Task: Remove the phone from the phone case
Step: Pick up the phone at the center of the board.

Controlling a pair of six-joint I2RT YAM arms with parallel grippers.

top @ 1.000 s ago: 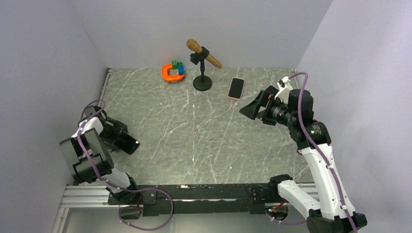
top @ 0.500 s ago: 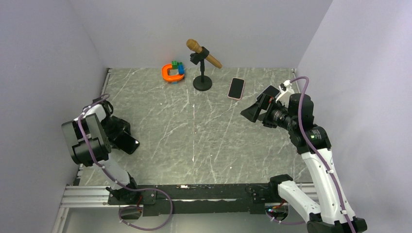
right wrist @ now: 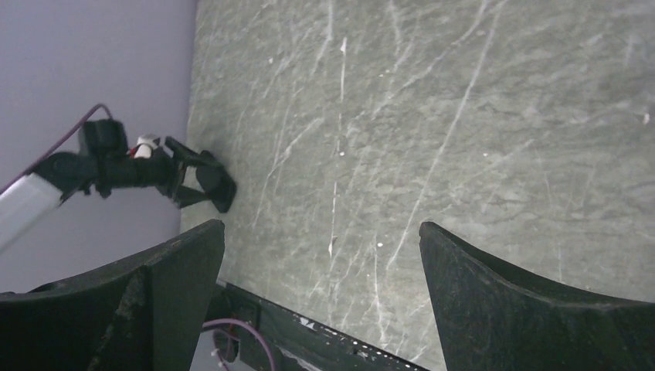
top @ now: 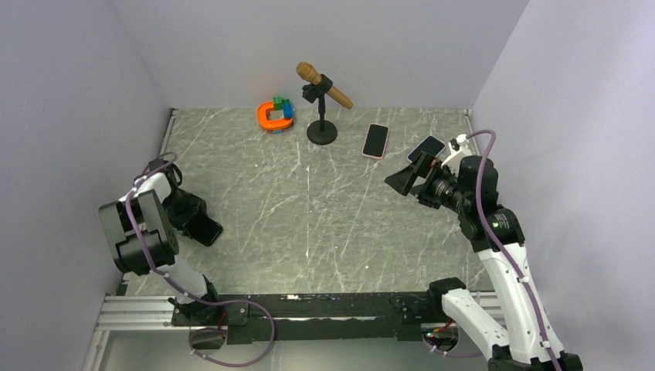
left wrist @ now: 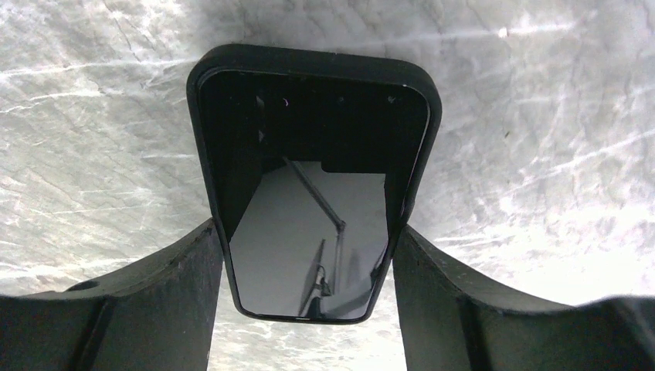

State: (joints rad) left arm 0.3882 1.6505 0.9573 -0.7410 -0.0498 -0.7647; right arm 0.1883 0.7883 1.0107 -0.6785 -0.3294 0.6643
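The desk (top: 309, 232) is smooth, grey and stone-like, with white veins. The case (left wrist: 313, 62) is matt black, while the phone (left wrist: 309, 239) screen is glossy and mirror-like. The microphone (top: 309, 73) looks wooden. The blocks (top: 276, 114) are shiny plastic.

The black phone case (left wrist: 313, 66), a glossy dark phone (left wrist: 309, 247) in it screen-up, is pinched between the left fingers (left wrist: 154, 286).

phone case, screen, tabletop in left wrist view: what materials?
phone case: matte black, probably rubbery plastic; no sharp glare.
screen: glossy, likely glass; mirror-like reflections.
tabletop: grey marble look, white veins; stone or laminate, can't tell.
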